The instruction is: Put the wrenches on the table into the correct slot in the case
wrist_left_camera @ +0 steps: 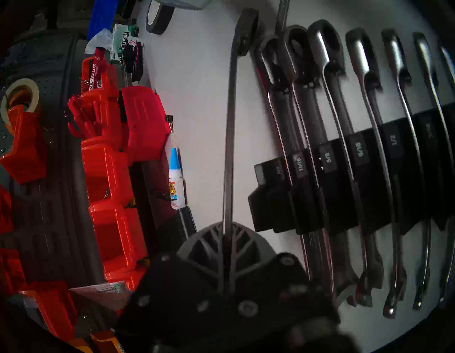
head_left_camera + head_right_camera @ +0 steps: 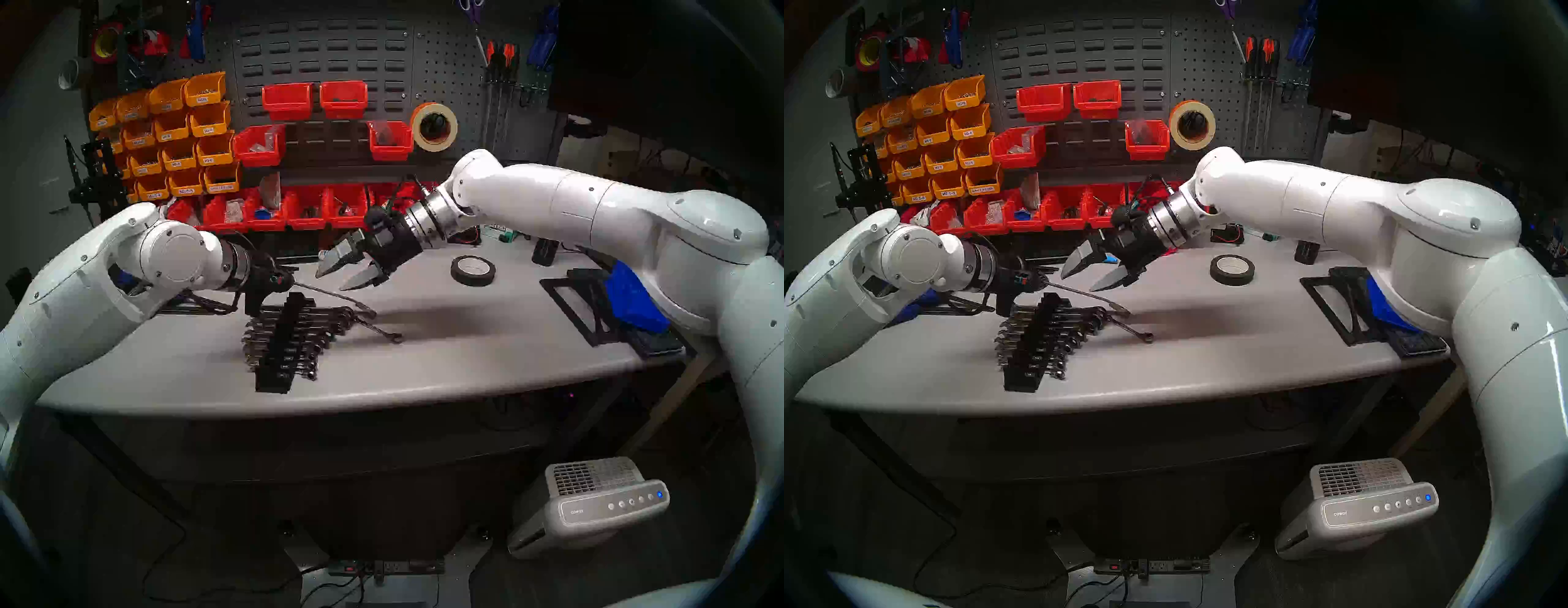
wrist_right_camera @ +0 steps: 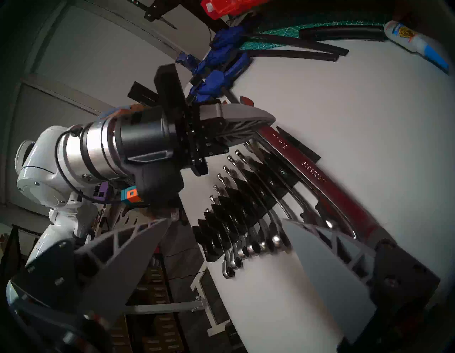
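My left gripper (image 2: pixel 283 280) is shut on the open end of the long, thick chrome wrench (image 2: pixel 335 297). It holds the wrench tilted over the far end of the black rack (image 2: pixel 282 344), ring end down toward the table (image 2: pixel 466 344). The left wrist view shows the shaft (image 1: pixel 229 138) pinched between the fingers (image 1: pixel 209 244), beside the rack (image 1: pixel 273 209), which holds several mid-sized wrenches. The short thin wrench (image 2: pixel 384 333) lies on the table right of the rack. My right gripper (image 2: pixel 339 276) is open and empty, hovering above the long wrench.
A black tape roll (image 2: pixel 473 270) lies at mid-right. A black frame (image 2: pixel 581 305) and a blue block (image 2: pixel 632 297) sit under my right arm. Red bins (image 2: pixel 305 208) line the back edge, with a glue bottle (image 1: pixel 176 182) in front of them.
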Controlling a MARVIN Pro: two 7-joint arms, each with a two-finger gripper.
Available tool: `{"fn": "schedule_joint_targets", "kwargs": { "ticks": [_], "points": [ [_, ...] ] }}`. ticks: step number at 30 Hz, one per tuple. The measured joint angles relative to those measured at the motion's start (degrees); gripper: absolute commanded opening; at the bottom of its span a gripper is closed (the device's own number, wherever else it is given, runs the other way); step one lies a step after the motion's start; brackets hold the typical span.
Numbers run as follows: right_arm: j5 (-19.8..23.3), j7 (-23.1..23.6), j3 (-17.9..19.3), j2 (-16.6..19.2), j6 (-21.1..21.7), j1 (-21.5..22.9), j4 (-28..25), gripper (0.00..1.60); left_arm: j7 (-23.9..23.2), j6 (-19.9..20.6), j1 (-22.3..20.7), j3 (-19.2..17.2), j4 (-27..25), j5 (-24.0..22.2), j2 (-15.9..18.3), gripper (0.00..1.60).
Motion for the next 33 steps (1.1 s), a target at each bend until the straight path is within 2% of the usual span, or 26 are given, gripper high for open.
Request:
{"fn": "schedule_joint_targets", "kwargs": {
  "ticks": [8, 12, 27, 33],
  "points": [
    [-0.1, 0.0, 0.4, 0.8, 0.0, 0.5, 0.4, 1.59, -0.9, 0.6, -0.2, -0.2, 1.4, -0.2, 0.0, 0.0],
    [-0.3, 0.0, 0.4, 1.2, 0.0, 0.6, 0.3, 1.52, -1.6, 1.0, -0.5, -0.4, 2.2, -0.8, 0.0, 0.0],
    [-0.6, 0.0, 0.4, 2.2, 0.0, 0.6, -0.5, 1.49, -6.2, 2.4, -1.2, -0.7, 3.4, -3.4, -0.1, 0.0],
    [-0.8, 0.0, 0.4, 2.8, 0.0, 0.7, -1.0, 1.39, -7.9, 3.0, -1.6, -0.8, 5.0, -4.3, -0.6, 0.0]
  ]
}}
